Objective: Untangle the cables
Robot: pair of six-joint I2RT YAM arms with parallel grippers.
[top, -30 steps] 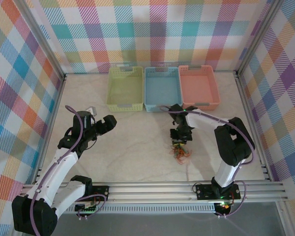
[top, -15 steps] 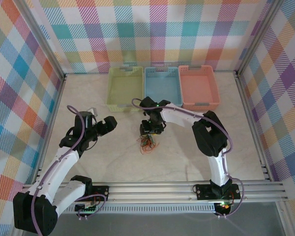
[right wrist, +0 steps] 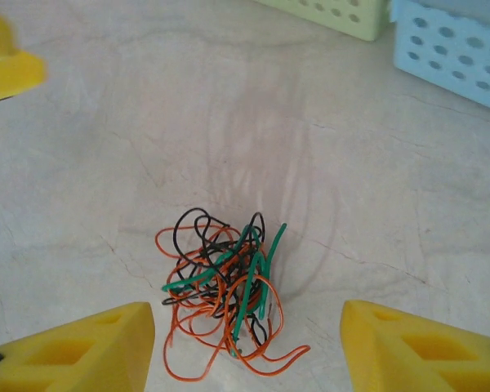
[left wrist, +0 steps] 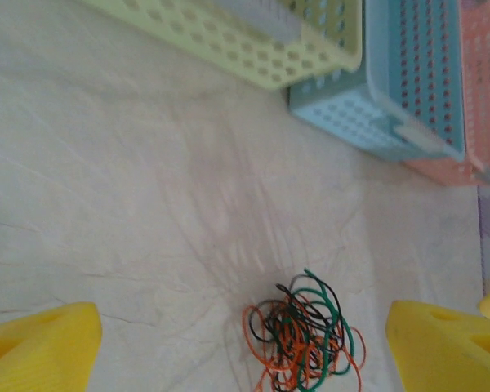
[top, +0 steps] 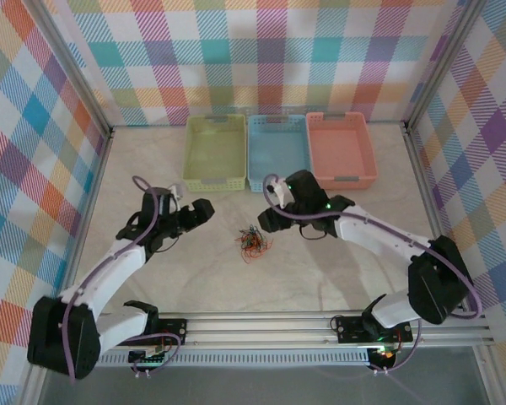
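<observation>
The cables (top: 253,243) are a small tangle of thin orange, green and black strands lying loose on the pale table near its middle. My left gripper (top: 204,208) hovers up and to the left of the tangle. Its yellow fingers (left wrist: 37,347) stand wide open, and the cables (left wrist: 304,343) lie on the table between and ahead of them. My right gripper (top: 268,221) is just up and to the right of the tangle, open, with the cables (right wrist: 227,298) lying free between its yellow fingers (right wrist: 416,347). Nothing is held.
Three baskets stand side by side at the back: yellow-green (top: 214,152), blue (top: 278,150) and salmon (top: 341,148). Plaid walls and metal rails enclose the table. Bare tabletop (top: 320,270) surrounds the tangle.
The right gripper carried the tangle leftward to the table's middle, opened and let it drop, then drew back a little. The left gripper has moved right, closer to the tangle.
</observation>
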